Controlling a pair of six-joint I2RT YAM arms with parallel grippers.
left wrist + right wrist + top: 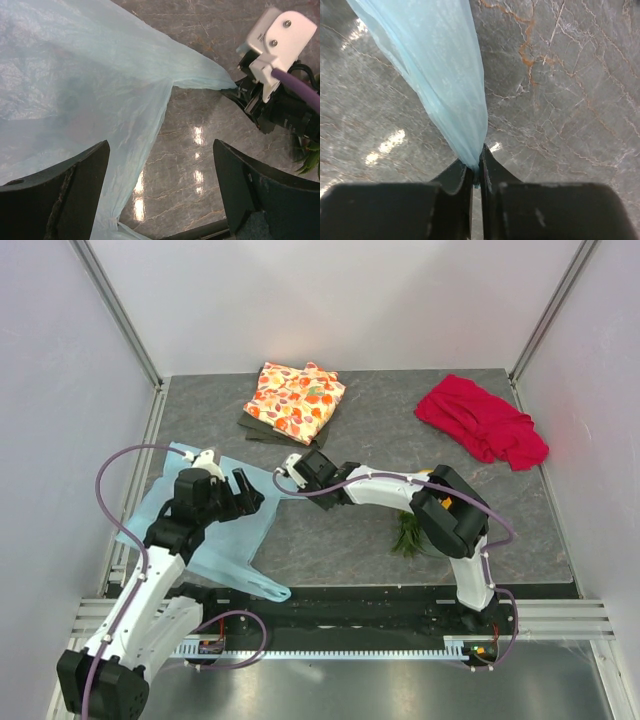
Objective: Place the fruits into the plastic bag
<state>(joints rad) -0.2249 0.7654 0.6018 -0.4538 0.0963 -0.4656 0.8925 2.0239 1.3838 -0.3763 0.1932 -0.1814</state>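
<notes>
Plastic bag (447, 85) corner between closed right jaws

right gripper (476, 170), jaws pressed together on a gathered tip of the translucent light-blue plastic bag (440, 75), which widens toward the upper left over the grey veined table (570, 100).

No readable text, label, brand, number or sign in any view.
</notes>
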